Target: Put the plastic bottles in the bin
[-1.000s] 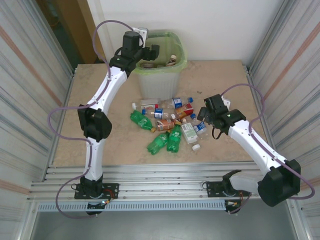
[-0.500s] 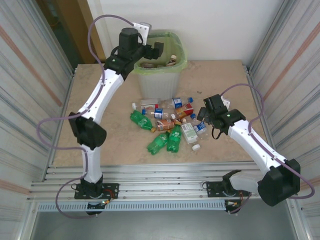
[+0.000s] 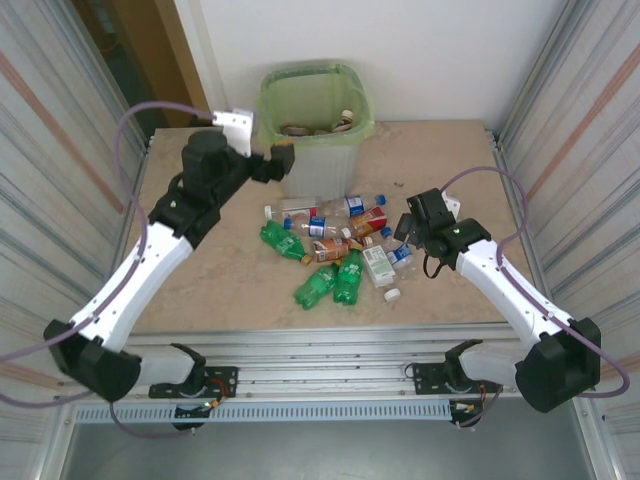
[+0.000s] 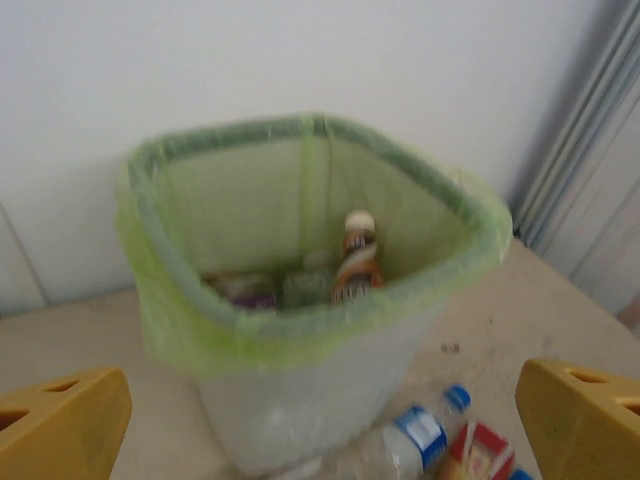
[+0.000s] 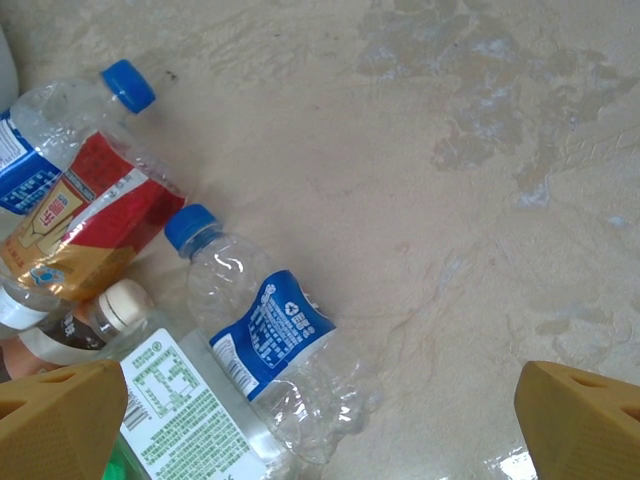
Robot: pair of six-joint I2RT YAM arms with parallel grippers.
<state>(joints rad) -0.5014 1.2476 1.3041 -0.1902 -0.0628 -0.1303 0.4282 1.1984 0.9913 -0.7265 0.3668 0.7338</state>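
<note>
The bin [image 3: 318, 170] stands at the table's [image 3: 240, 292] far edge, with the plastic bottles [image 3: 335, 250] heaped just near of it. The left gripper [image 3: 272, 164] hangs by the bin's left side and the right gripper [image 3: 410, 222] at the heap's right. Both have their jaws wide and empty.

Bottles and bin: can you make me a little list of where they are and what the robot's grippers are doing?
bin: at the far side of the table, green bag inside, some bottles in it
pile of bottles: lying on the table in front of the bin
left gripper: open, empty, beside the bin's left front corner
right gripper: open, empty, at the pile's right edge
job: not finished
</note>
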